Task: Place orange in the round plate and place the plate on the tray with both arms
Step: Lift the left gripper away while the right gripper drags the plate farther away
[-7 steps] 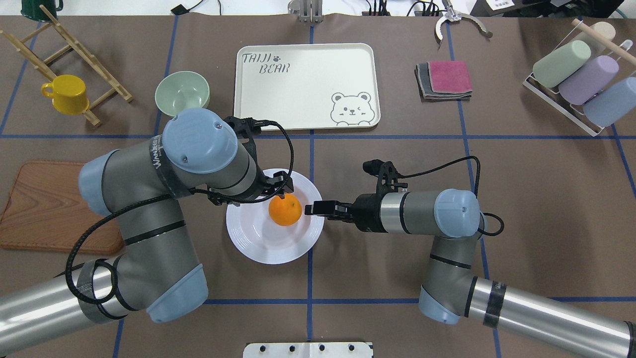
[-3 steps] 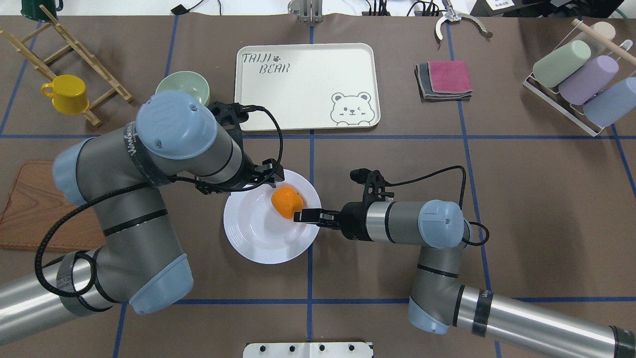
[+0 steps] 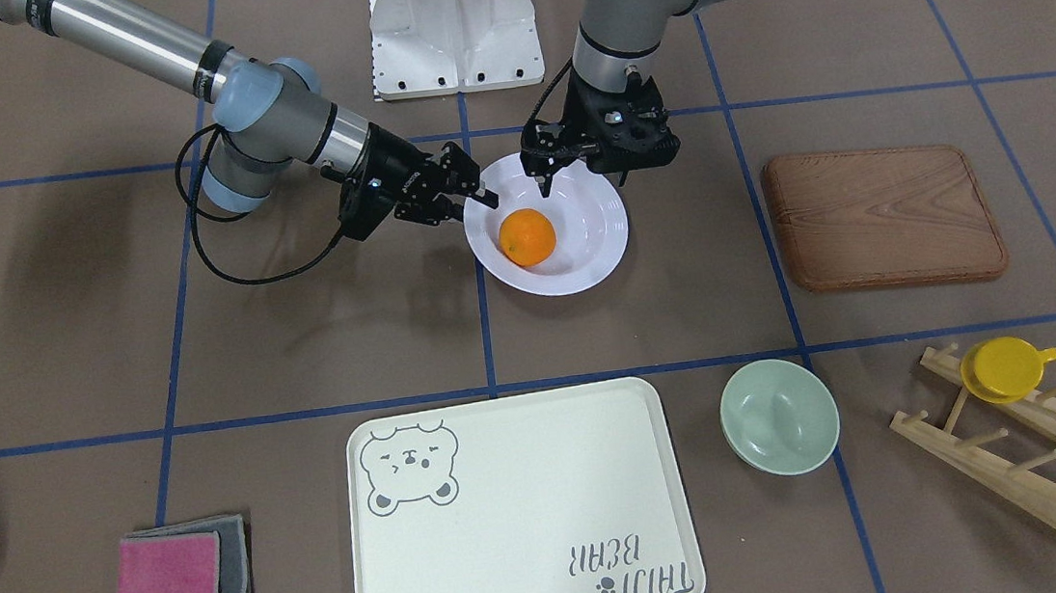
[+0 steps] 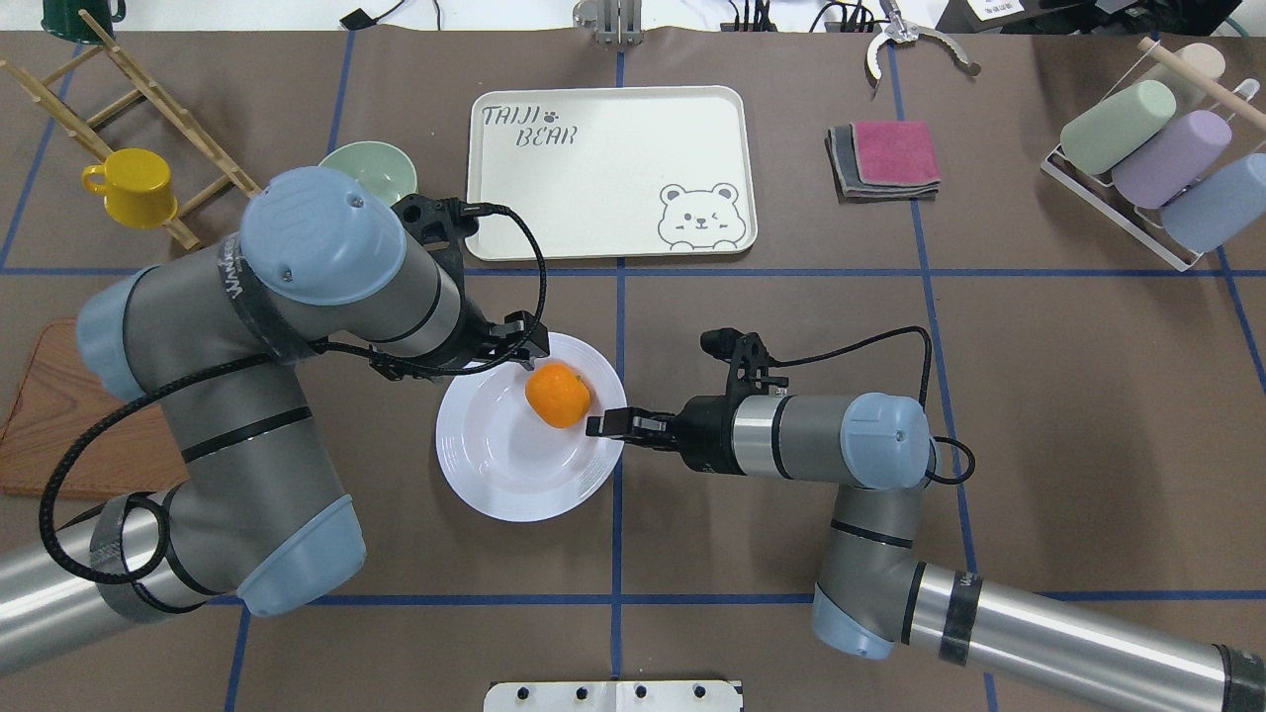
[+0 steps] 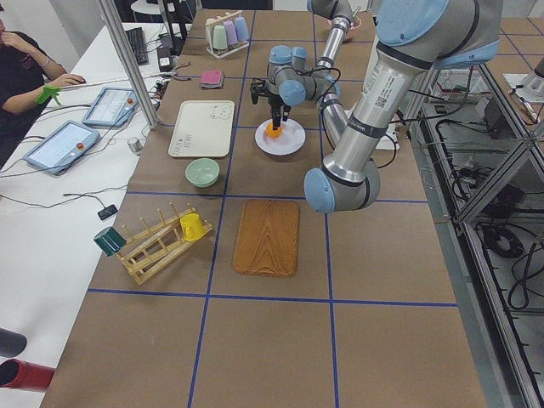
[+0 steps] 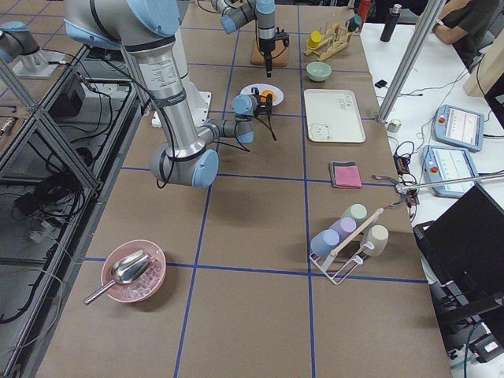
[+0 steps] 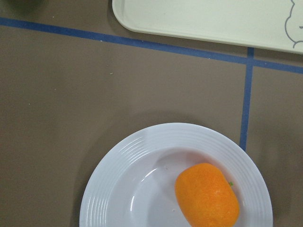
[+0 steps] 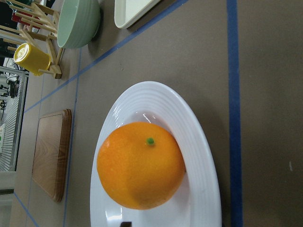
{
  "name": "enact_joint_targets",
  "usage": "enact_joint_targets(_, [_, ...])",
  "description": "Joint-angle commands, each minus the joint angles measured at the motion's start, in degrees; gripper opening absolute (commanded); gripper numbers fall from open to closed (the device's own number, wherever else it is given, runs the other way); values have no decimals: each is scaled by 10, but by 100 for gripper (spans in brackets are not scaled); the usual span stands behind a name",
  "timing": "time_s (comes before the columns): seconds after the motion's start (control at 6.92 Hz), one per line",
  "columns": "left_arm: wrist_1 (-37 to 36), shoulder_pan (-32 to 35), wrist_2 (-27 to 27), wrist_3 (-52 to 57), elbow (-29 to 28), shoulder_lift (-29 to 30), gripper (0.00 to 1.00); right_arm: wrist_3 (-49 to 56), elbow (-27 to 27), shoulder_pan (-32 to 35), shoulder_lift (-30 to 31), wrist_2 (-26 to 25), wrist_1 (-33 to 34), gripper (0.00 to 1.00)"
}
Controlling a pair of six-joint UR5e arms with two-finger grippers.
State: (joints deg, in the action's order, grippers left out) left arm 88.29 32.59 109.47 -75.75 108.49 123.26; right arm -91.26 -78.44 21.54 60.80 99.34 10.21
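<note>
The orange point(image 4: 558, 395) lies loose in the white round plate point(image 4: 495, 475), toward its far right side; it also shows in the front view as orange point(image 3: 526, 237) in the plate point(image 3: 583, 267). My left gripper point(image 4: 519, 348) hovers open over the plate's far-left rim, clear of the fruit. My right gripper point(image 4: 597, 425) lies flat at the plate's right rim, its fingers apart and one fingertip point(image 3: 483, 198) at the rim. The cream tray point(image 4: 613, 168) with the bear drawing lies beyond the plate. Neither wrist view shows its own fingers clearly.
A pale green bowl point(image 4: 371, 168) sits left of the tray, partly under my left arm. There is a wooden board point(image 4: 49, 425) at the left, a yellow cup point(image 4: 134, 186) on a wooden rack, folded cloths point(image 4: 885, 158) and a cup rack point(image 4: 1157, 158) at the right.
My left gripper drew back left off the orange. The right gripper slid left to the plate's rim. The plate shifted slightly left and the orange rolled toward its far right side.
</note>
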Motion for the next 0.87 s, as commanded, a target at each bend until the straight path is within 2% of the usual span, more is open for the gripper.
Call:
enact_joint_targets(0.0, [0, 6, 1, 3, 1, 0, 98, -34, -4, 9, -1, 0, -30, 14])
enact_joint_targets(0.43, [0, 27, 18, 16, 7, -4, 98, -59, -4, 12, -9, -5, -46, 12])
enact_joint_targets(0.72, [0, 58, 31, 80, 42, -42, 98, -76, -5, 17, -10, -12, -50, 12])
